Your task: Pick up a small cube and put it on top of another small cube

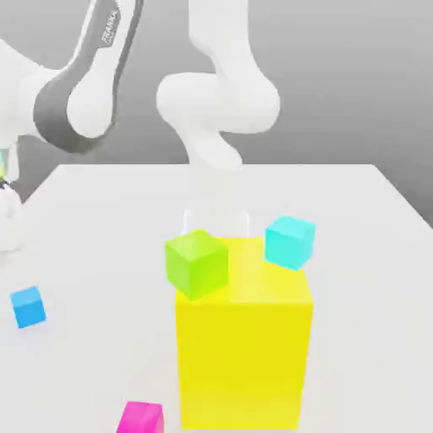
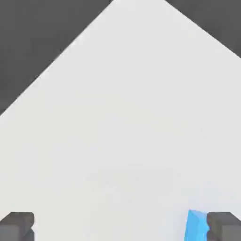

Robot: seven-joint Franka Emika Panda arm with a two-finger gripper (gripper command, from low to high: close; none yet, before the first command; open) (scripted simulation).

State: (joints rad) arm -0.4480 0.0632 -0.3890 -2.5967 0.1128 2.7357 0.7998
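One small blue cube point(image 1: 29, 307) sits on the table point(image 1: 355, 338) at the exterior view's left, below the hand. Its gripper point(image 2: 120, 227) is spread wide and empty, the cube off-centre, nearer one finger point(image 2: 225, 227).

A simulated robotics workspace, by its look: a white Franka arm point(image 1: 217, 101) stands at a plain pale tabletop point(image 1: 101, 228), plain-coloured cubes and a big yellow block point(image 1: 243, 364) on it, against a bare grey backdrop point(image 1: 338, 84).
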